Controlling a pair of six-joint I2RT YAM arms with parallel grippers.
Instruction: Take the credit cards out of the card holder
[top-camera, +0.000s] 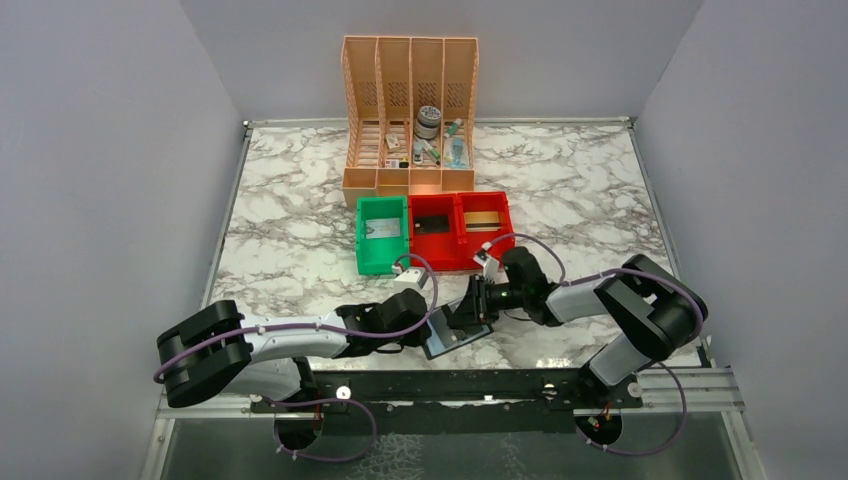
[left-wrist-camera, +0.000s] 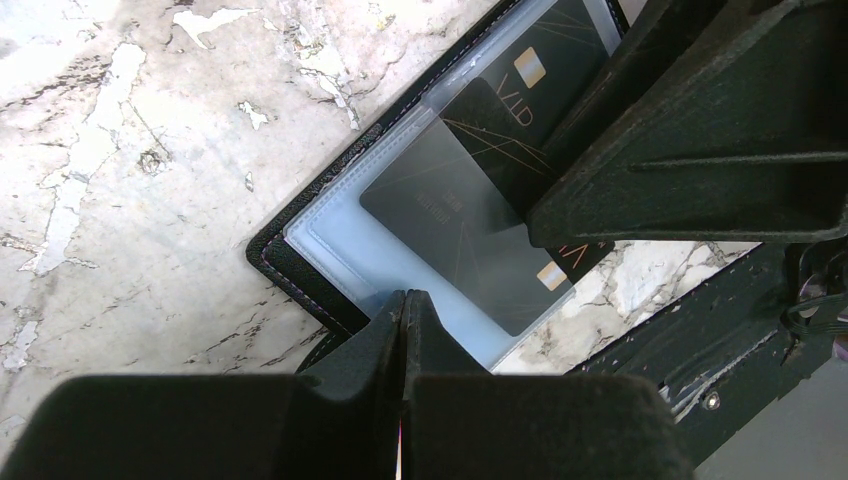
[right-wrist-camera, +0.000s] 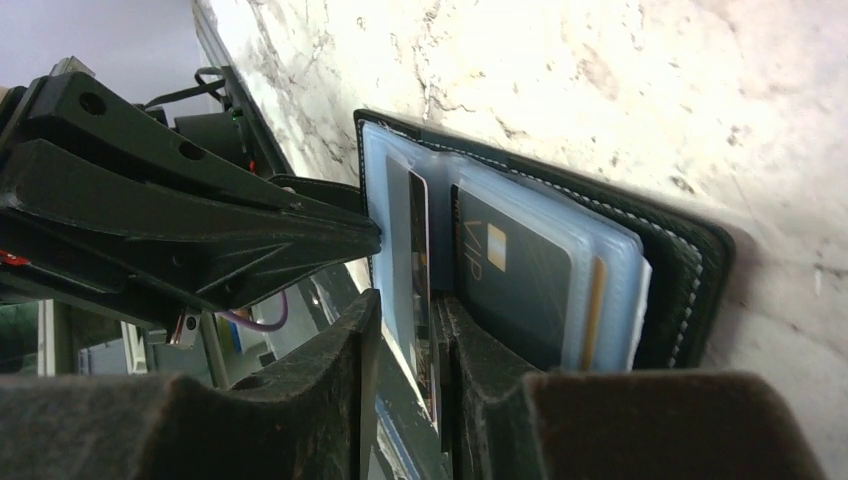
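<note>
At the near middle of the surface (top-camera: 300, 250), pinning the open card holder (top-camera: 452, 338) by its left edge with left jaws clenched. Straddling one dark credit card (right-wrist-camera: 419, 250) with right jaws slightly parted, not pinching. Extraction step: next calls for closing on it and drawing it clear. Reaching in low from both sides, wrists nearly meeting.

Left gripper (top-camera: 430, 327) at card holder (top-camera: 458, 339) (left edge), right gripper at the cards in it.
</note>
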